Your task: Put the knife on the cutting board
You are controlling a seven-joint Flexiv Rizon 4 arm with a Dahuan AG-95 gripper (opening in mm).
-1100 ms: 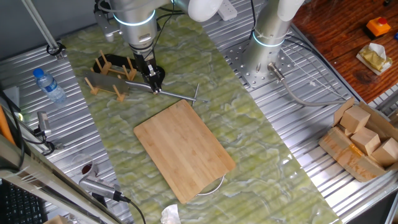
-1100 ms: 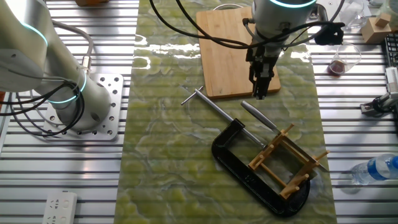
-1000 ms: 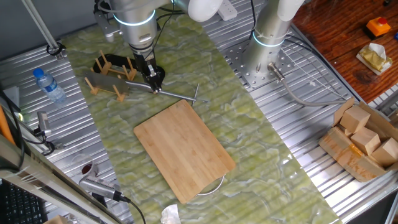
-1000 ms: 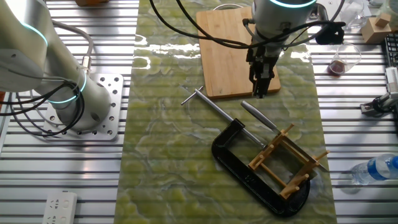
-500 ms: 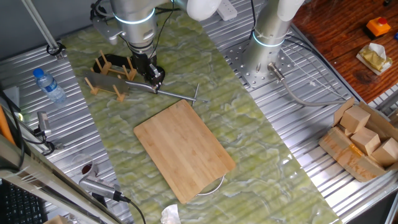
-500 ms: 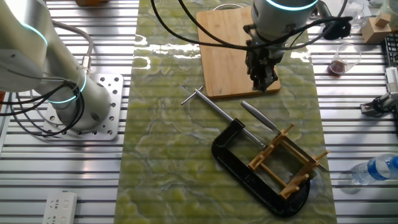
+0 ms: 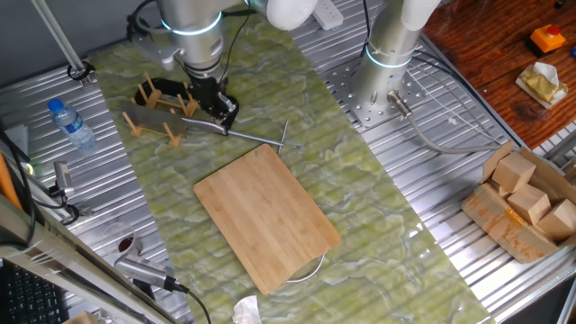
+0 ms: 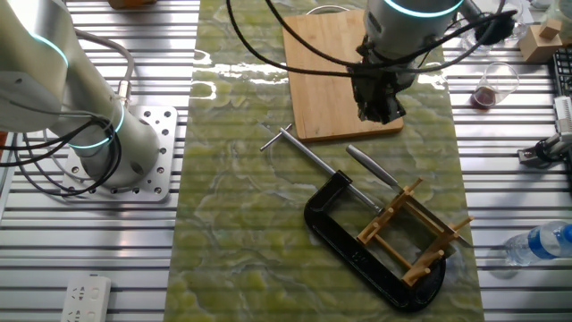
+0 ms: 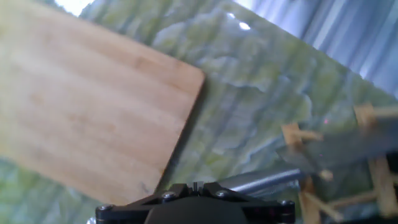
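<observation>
The pincer [image 7: 221, 109] is positioned above the knife [image 7: 166, 121] handle at upper left; its opening cannot be determined. The knife's long axis runs left-right, blade held in the rack [image 7: 151, 115].

Two opposite high views share the table [image 7: 378, 225]; hand camera close.

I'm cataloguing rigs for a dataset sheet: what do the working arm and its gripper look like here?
The arm is a thick silver-grey cylinder with a glowing cyan ring around one joint and white housing above. Black cables loop off it. The gripper is compact, black and blocky. The hand view shows only the dark underside of its body, with small screws; the fingers are not clear.
</observation>
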